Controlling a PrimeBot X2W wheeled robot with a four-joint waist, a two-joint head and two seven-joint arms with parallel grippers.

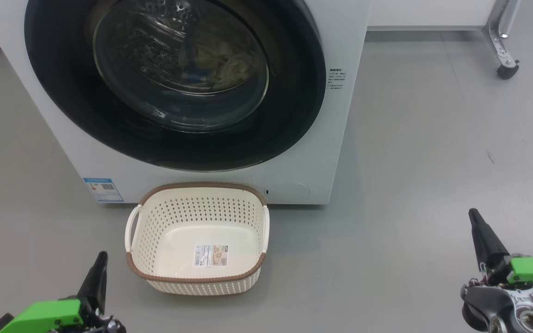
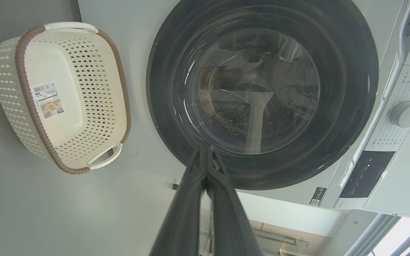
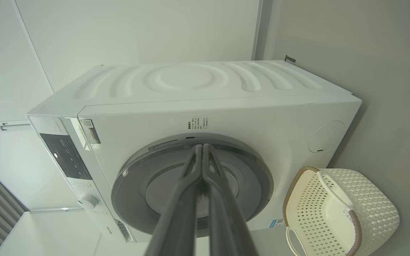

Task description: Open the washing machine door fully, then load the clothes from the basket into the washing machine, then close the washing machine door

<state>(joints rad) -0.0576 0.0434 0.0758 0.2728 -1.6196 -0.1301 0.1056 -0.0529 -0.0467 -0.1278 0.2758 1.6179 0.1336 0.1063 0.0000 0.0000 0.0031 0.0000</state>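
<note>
Left claw (image 1: 103, 254) near the basket (image 1: 197, 186), right claw (image 1: 473, 213) well apart from it.

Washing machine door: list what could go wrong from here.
1. The washing machine door looks shut, but latching cannot be confirmed; it might swing open.
2. The clothes lie close behind it; fabric might be pinched at its rim.
3. The empty basket sits between the left end effector and right end effector; a forward move could knock it.
</note>
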